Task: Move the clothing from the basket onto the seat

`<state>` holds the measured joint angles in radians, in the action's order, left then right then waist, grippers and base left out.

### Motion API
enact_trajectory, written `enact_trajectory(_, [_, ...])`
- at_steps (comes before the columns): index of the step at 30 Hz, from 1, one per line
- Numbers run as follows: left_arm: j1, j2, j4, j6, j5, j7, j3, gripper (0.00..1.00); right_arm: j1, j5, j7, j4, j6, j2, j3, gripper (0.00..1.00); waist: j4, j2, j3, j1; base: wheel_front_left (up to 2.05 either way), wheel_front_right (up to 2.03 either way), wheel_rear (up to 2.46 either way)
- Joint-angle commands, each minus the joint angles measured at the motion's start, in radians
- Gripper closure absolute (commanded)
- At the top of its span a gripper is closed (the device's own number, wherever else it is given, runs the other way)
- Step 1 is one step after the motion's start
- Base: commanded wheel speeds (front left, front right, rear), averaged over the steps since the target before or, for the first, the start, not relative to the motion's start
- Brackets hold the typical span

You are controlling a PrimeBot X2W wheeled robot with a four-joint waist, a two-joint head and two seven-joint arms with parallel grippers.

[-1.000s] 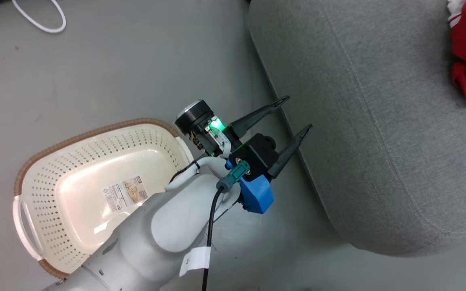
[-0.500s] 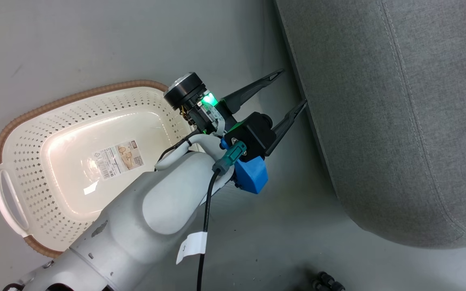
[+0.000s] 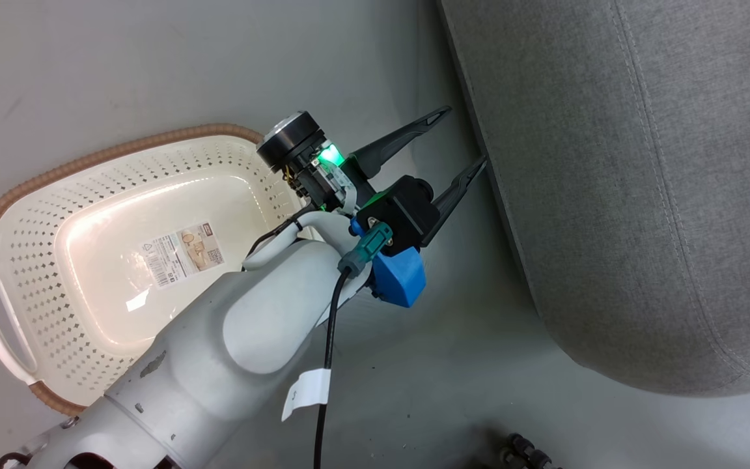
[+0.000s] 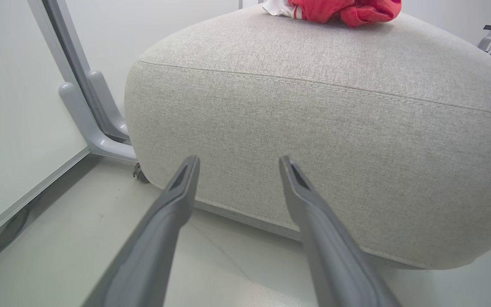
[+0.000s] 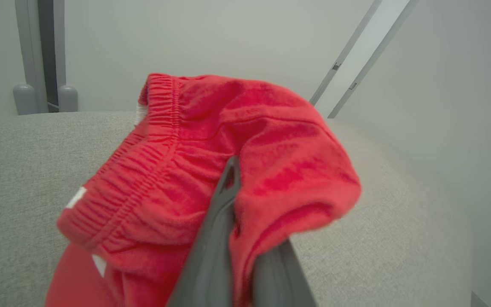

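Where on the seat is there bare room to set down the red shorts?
The seat top is bare from the stitched front seam back to the red clothing heaped at its far edge, the one crowded spot. The basket holds just a label.

Cream basket (image 3: 30,260) on floor beside grey seat (image 3: 642,195); red clothing (image 4: 348,10) atop seat.

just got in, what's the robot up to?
It's unloading laundry. The right gripper is shut on red shorts by the seat, where red-and-white clothing already lies. The left gripper hangs open and empty beside the seat, at about its height. The basket is empty.
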<state>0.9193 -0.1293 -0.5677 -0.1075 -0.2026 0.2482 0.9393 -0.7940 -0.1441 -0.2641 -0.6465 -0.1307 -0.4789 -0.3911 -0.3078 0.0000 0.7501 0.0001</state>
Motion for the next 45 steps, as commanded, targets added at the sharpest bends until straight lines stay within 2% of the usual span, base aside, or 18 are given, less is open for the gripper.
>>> enact_trajectory(1, [0.001,-0.007,0.001,0.001,-0.005,0.0,-0.001,0.0,0.015,-0.007,0.0,-0.009,0.0,0.007,-0.002,0.55,-0.002,0.0,-0.009,-0.0001,0.0,0.0,0.0])
enact_trajectory(2, [-0.002,-0.007,-0.001,0.002,-0.007,0.001,0.0,0.0,0.021,-0.006,0.0,-0.011,0.0,0.01,-0.002,0.0,-0.003,0.0,-0.015,-0.0001,0.0,0.0,0.0])
enact_trajectory(7, [-0.021,0.003,-0.002,0.01,-0.019,0.01,-0.001,0.0,0.084,-0.004,0.0,0.036,0.0,0.02,-0.034,0.0,-0.007,0.0,-0.065,-0.0001,0.0,0.0,0.0])
enact_trajectory(17, [-0.126,0.018,0.044,0.04,-0.062,0.018,-0.056,0.0,0.314,0.039,0.0,0.251,0.0,0.042,-0.077,0.0,-0.001,0.0,-0.248,-0.0001,0.0,0.0,0.0])
enact_trajectory(23, [-0.223,0.005,0.125,0.08,-0.077,0.018,-0.152,0.0,0.379,0.068,0.0,0.388,0.0,0.076,0.002,0.0,0.029,0.0,-0.366,-0.0001,0.0,0.0,0.0])
enact_trajectory(29, [-0.323,0.007,0.201,0.114,-0.071,0.018,-0.276,0.0,0.434,0.075,0.0,0.476,0.0,0.123,0.104,0.0,0.096,0.0,-0.46,-0.0001,0.0,0.0,0.0])
enact_trajectory(40, [-0.493,0.005,0.282,0.137,-0.034,0.017,-0.514,0.0,0.51,0.055,0.0,0.515,0.0,0.175,0.285,0.0,0.217,0.0,-0.581,-0.0001,0.0,0.0,0.0])
enact_trajectory(45, [-0.578,0.012,0.305,0.126,-0.009,0.017,-0.604,0.0,0.542,0.046,0.0,0.508,0.0,0.212,0.354,0.0,0.254,0.0,-0.635,-0.0001,0.0,0.0,0.0])
